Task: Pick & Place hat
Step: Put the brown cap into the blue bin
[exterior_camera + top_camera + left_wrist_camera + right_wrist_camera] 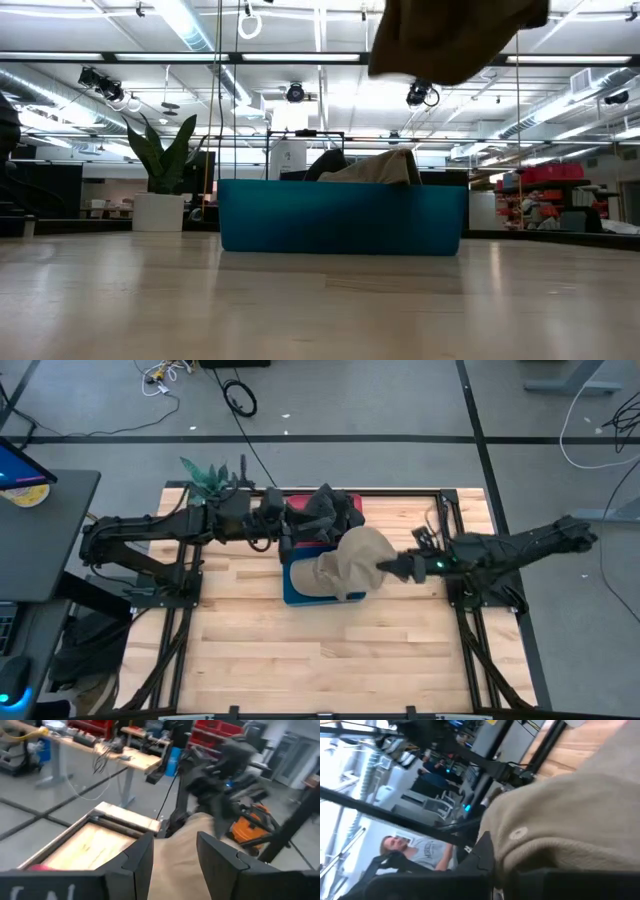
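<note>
The tan hat (355, 560) hangs in my right gripper (388, 566) over the blue bin (300, 592). The low view shows the tan hat (450, 35) lifted high above the bin (340, 215). Another tan cloth piece (385, 165) sticks out over the bin's rim. In the right wrist view the hat's crown with its top button (517, 834) fills about the right half of the picture. My left gripper (288, 540) is part open over the red container behind the bin. Past its fingers (137, 862) lies tan cloth (175, 855); I cannot tell whether they touch it. My right gripper is shut on the tan hat's right-hand edge (378, 565), reaching in level from the table's right side. The cloth covers the place of contact in the right wrist view, where both fingers show. The hat is lifted clear of the bin.
Dark hats (325, 510) lie heaped in a red container (352, 502) at the table's far edge behind the bin. A green plant (205, 475) stands at the far left corner. Bare wood (320, 660) stretches toward the near edge. A person (415, 850) shows beyond the table.
</note>
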Action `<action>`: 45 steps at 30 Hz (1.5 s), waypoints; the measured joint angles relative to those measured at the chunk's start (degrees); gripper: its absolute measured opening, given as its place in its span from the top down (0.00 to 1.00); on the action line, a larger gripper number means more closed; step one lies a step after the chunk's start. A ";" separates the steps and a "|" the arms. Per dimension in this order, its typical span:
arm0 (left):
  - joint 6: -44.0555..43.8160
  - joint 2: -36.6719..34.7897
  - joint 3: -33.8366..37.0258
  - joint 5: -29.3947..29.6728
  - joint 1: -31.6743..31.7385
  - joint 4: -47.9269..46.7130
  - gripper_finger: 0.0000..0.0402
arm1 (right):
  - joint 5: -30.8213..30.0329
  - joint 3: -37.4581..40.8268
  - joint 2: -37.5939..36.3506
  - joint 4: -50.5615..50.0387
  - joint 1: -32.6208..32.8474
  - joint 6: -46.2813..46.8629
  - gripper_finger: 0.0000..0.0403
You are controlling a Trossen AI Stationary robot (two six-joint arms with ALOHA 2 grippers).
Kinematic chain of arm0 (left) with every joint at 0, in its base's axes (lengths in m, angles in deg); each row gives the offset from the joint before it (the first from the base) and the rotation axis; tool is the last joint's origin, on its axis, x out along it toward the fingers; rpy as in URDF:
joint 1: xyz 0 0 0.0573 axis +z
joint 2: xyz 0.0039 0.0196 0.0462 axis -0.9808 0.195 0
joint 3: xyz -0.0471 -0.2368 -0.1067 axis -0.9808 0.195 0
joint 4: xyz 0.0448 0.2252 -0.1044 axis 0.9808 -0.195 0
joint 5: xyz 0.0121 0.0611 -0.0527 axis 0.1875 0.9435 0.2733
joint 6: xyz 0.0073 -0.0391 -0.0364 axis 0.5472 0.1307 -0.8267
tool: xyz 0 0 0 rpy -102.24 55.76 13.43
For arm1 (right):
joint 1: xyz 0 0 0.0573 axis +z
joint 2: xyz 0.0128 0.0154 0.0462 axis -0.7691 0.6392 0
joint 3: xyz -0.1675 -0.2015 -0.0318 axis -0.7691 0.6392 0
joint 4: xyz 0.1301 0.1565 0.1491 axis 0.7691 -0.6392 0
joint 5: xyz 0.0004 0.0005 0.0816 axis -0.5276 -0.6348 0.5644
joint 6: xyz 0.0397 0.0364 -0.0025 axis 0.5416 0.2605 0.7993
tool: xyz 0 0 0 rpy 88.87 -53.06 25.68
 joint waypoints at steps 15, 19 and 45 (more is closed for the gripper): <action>9.13 -8.03 -0.01 -1.28 0.11 -15.10 0.62 | 37.77 -23.38 28.07 -5.12 -17.00 -9.55 1.00; 9.13 -9.47 -0.03 -1.78 -0.04 -22.07 0.62 | 42.32 -32.25 32.19 -14.12 -16.89 -17.20 1.00; 8.57 -10.06 -0.02 -1.81 -0.31 -26.53 0.62 | 32.88 -47.97 48.30 -34.59 -21.79 -48.12 0.99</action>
